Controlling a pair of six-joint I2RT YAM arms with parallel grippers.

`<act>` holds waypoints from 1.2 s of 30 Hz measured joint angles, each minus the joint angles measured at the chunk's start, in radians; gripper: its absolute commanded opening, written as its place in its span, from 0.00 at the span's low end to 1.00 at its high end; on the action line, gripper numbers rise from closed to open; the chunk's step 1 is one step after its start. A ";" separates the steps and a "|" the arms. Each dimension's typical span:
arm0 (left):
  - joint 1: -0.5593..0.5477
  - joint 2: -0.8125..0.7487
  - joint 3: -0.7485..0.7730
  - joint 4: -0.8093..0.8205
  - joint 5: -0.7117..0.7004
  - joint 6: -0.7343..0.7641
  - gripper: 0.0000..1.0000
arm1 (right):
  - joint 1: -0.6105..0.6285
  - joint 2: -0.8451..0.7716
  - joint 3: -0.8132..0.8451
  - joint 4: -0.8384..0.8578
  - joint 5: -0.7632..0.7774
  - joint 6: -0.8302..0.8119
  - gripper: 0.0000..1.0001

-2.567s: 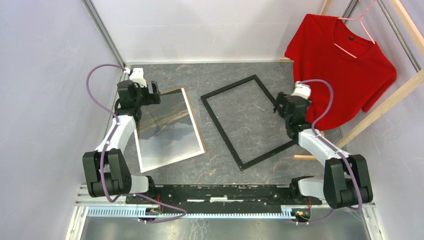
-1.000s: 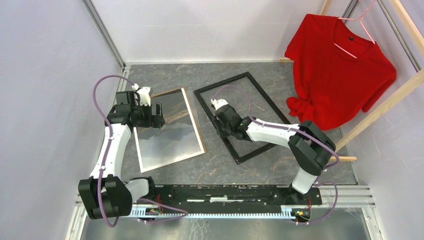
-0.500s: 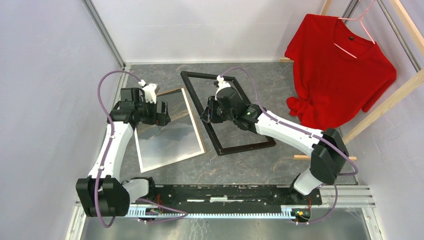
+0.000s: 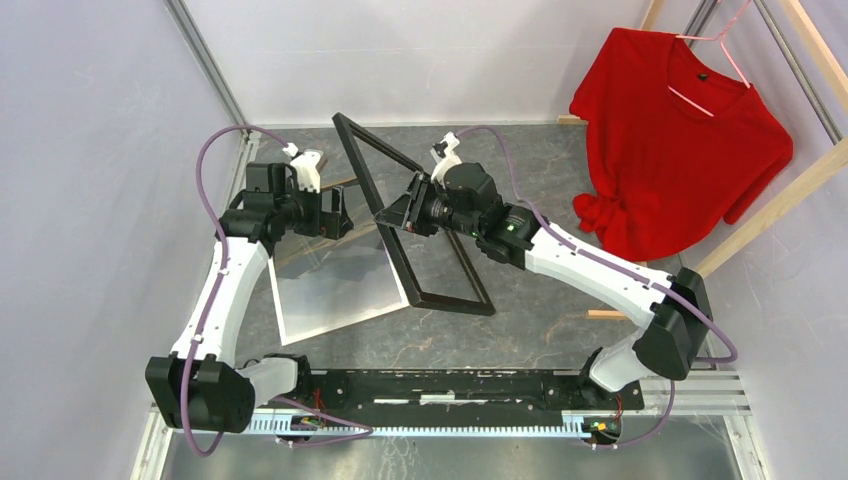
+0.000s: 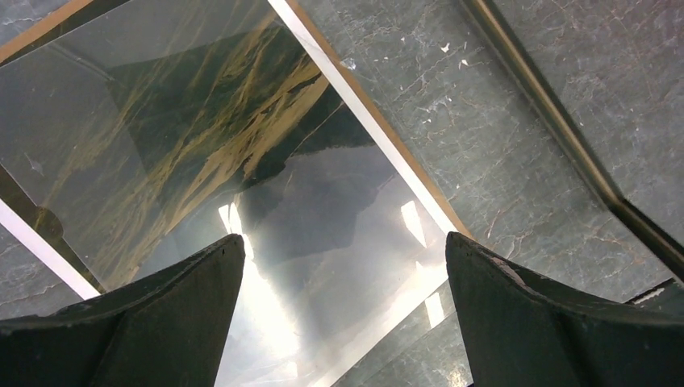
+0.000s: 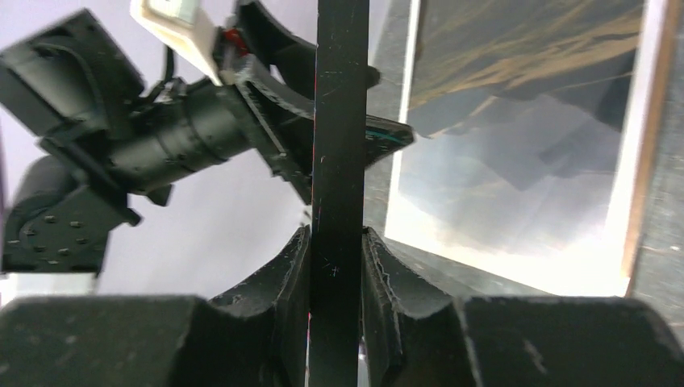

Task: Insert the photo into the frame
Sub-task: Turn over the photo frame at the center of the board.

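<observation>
The photo (image 4: 335,280) lies flat on the table's left side, dark golden sky fading to pale mist (image 5: 202,137). My left gripper (image 4: 335,215) hovers open above its far part, nothing between its fingers (image 5: 343,237). The black frame (image 4: 450,302) is tipped up on one edge between the two arms, its right rail low by the table and its far corner raised. My right gripper (image 4: 400,215) is shut on the frame's left rail (image 6: 339,121), the jaws pressed on both sides (image 6: 335,242). The right wrist view shows the photo (image 6: 524,161) beyond the rail.
A brown backing board (image 5: 407,161) lies under the photo, with a glaring clear sheet (image 5: 419,330) over it. A red T-shirt (image 4: 680,130) hangs on a wooden rack (image 4: 760,220) at the back right. Walls close in on the left and at the back.
My right gripper has taken the frame's rail, dragged it left and tipped the frame up from flat onto its edge. The left gripper has drifted right over the photo, still open.
</observation>
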 measured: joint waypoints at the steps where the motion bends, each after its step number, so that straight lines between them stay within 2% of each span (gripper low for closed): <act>1: -0.002 0.000 0.001 0.002 0.000 -0.005 1.00 | 0.000 0.000 0.000 0.019 -0.006 0.014 0.00; 8: -0.009 0.000 0.001 0.013 -0.003 -0.023 1.00 | 0.002 -0.019 -0.087 0.212 -0.054 0.157 0.00; 16: -0.014 0.000 0.002 0.080 -0.011 -0.091 1.00 | 0.003 -0.018 -0.113 0.281 -0.086 0.273 0.00; 19: -0.019 0.000 0.002 0.112 -0.027 -0.113 1.00 | 0.002 -0.018 -0.113 0.293 -0.095 0.293 0.15; 22: -0.028 0.000 0.003 0.145 -0.049 -0.138 1.00 | -0.001 -0.010 -0.108 0.291 -0.116 0.293 0.37; 27: -0.045 0.017 0.020 0.201 -0.089 -0.173 1.00 | -0.023 0.005 -0.093 0.275 -0.160 0.260 0.54; 28: -0.052 0.022 0.023 0.218 -0.095 -0.175 1.00 | -0.028 0.005 -0.089 0.261 -0.167 0.243 0.60; 33: -0.107 0.050 0.041 0.266 -0.133 -0.176 1.00 | -0.064 0.009 -0.040 0.168 -0.194 0.154 0.68; 36: -0.134 0.085 0.071 0.279 -0.141 -0.176 1.00 | -0.095 0.040 0.071 0.050 -0.201 0.062 0.69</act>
